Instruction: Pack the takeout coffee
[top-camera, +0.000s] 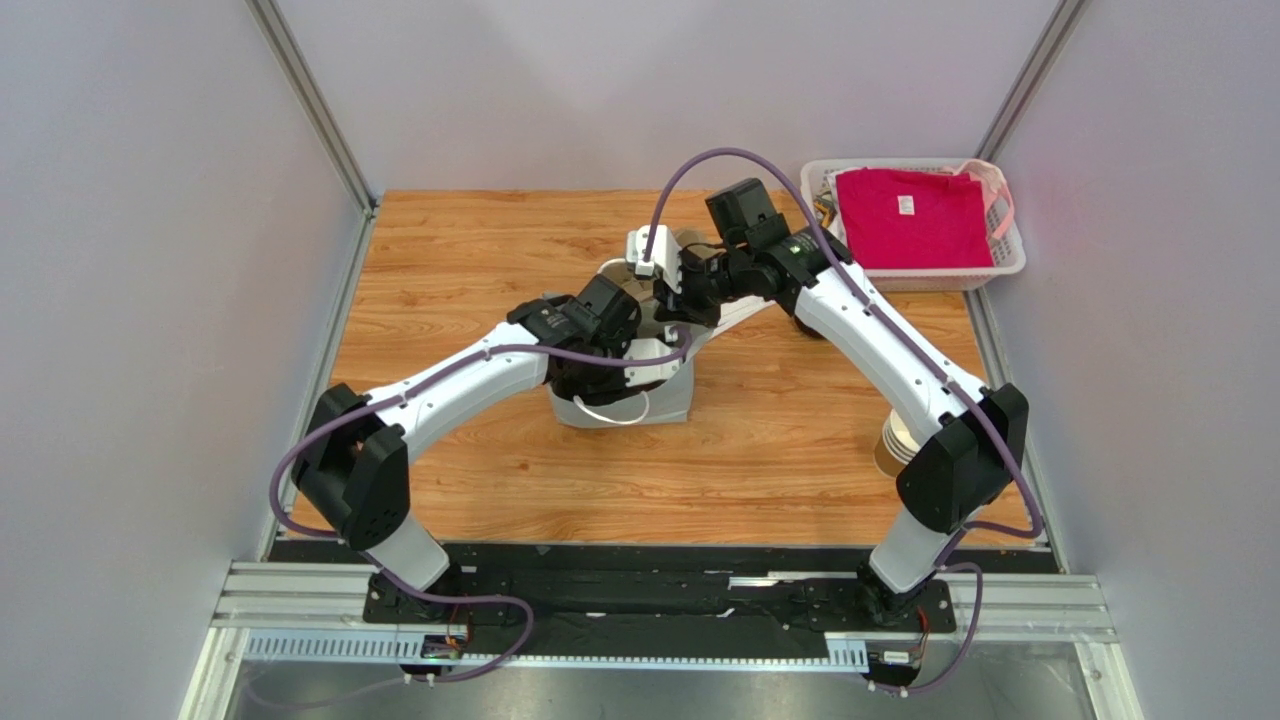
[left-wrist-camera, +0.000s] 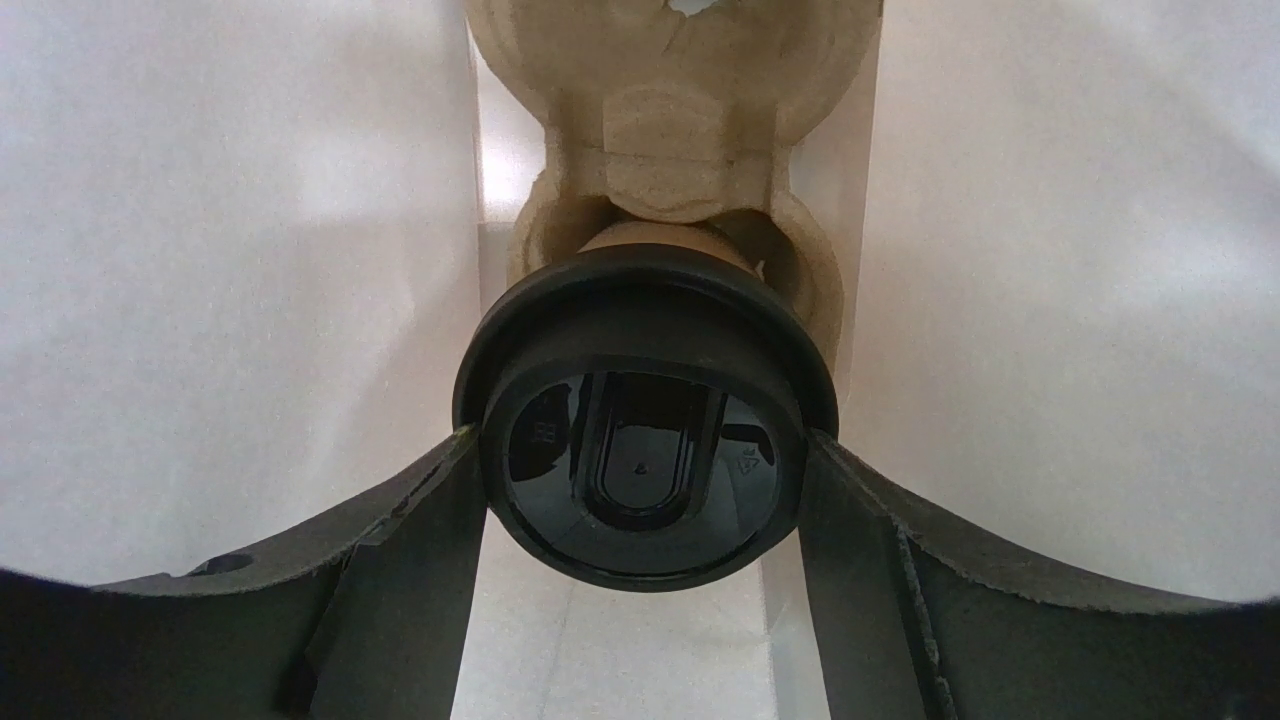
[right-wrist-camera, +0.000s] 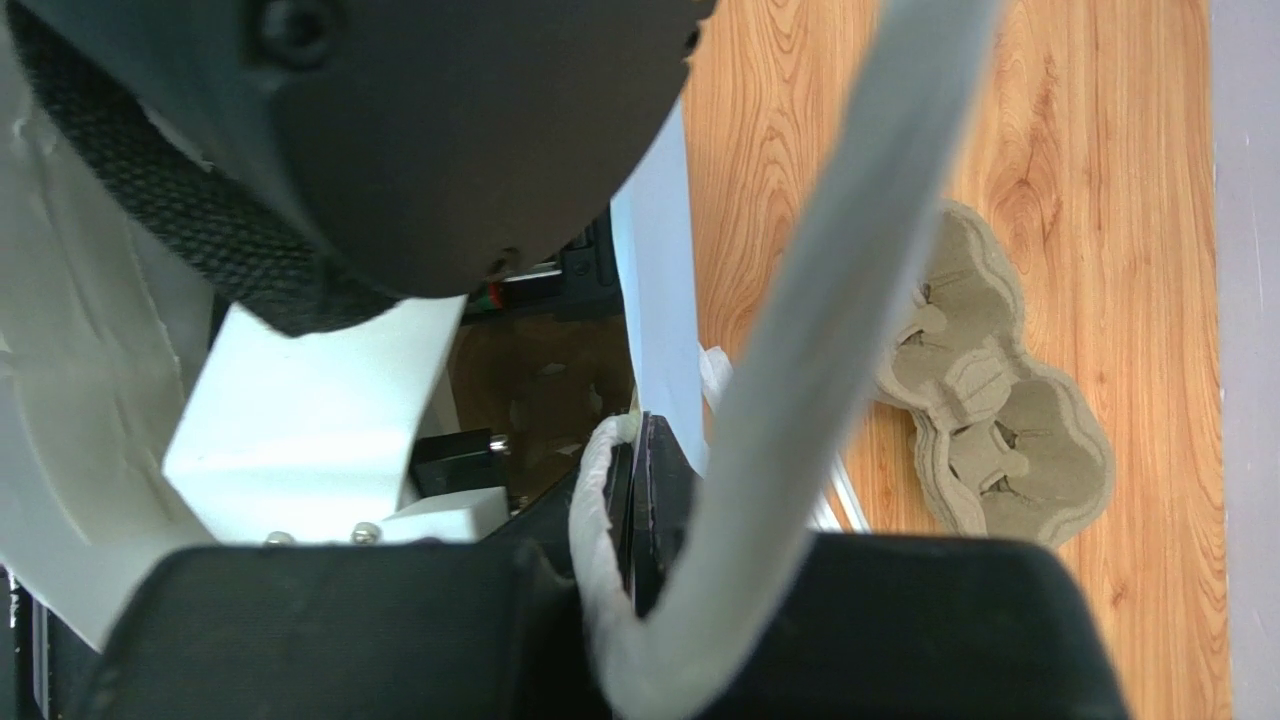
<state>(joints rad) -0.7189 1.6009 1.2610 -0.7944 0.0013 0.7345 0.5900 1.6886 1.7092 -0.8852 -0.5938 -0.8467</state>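
In the left wrist view, the takeout coffee (left-wrist-camera: 646, 323), a brown cup with a round black lid, stands inside a white paper bag (left-wrist-camera: 226, 270). Its base sits in a pocket of a pulp cup carrier (left-wrist-camera: 669, 135) on the bag's floor. My left gripper (left-wrist-camera: 643, 444) reaches down into the bag, and both fingers press the sides of the lid. My right gripper (right-wrist-camera: 637, 495) is shut on the bag's top edge beside its white twisted handle (right-wrist-camera: 781, 375). From above, the bag (top-camera: 661, 398) stands mid-table with both grippers at its mouth, and the cup is hidden there.
A second pulp carrier (right-wrist-camera: 992, 420) lies on the wooden table beside the bag. A white basket (top-camera: 1010, 248) with a pink shirt (top-camera: 909, 218) sits at the back right corner. A stack of brown cups (top-camera: 897, 446) stands by the right arm's elbow.
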